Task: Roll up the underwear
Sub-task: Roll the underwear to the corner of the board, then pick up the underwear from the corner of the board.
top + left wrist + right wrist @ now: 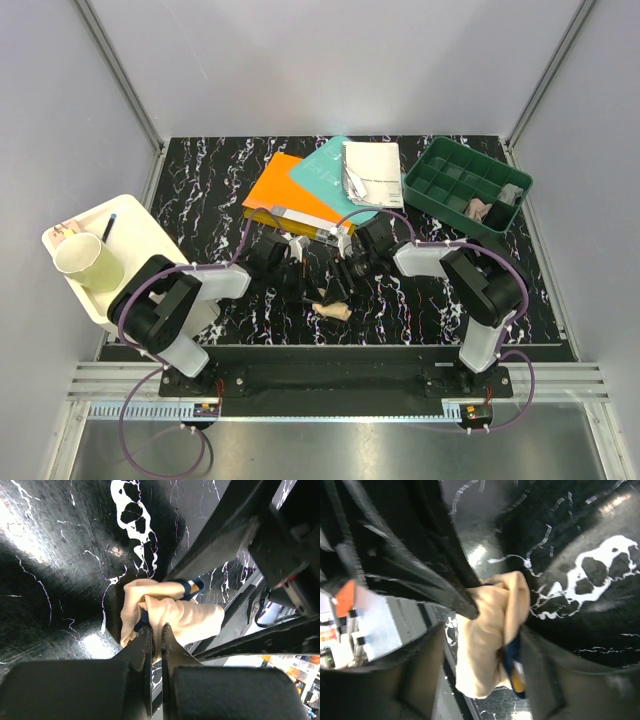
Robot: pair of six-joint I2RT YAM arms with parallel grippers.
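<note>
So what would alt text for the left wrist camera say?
The left pincer, shut, pinches bunched beige underwear with navy edging on a black marbled table. Dark parts of the other arm cross the right side.

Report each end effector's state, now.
Left end effector: shut on the beige briefs.
Right end effector: open, jaws wide around the same briefs.

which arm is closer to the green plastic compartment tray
Right. The right arm lies just on the near side of the green plastic compartment tray; the left arm is over on the table's left side, well away from it.
</note>
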